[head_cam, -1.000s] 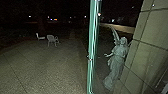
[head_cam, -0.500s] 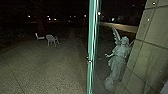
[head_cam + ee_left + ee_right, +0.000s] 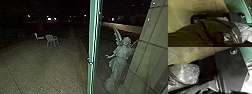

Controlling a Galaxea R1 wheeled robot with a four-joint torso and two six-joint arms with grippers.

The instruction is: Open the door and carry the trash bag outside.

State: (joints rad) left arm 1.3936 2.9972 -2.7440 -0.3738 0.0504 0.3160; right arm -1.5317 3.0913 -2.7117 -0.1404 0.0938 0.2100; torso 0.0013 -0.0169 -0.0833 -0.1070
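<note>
Dark trash bag (image 3: pixel 218 26) is bulging, cut off, across the left wrist's plate (image 3: pixel 236 18), clear plastic (image 3: pixel 189 73) is glinting by the right wrist, glass door (image 3: pixel 92 45) is standing edge-on ahead; can't tell either claw's state.

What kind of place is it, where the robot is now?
It looks like a paved yard at night, seen from beside a building: white chairs stand on the paving, a winged statue stands near a tiled wall, and the sky is dark.
</note>
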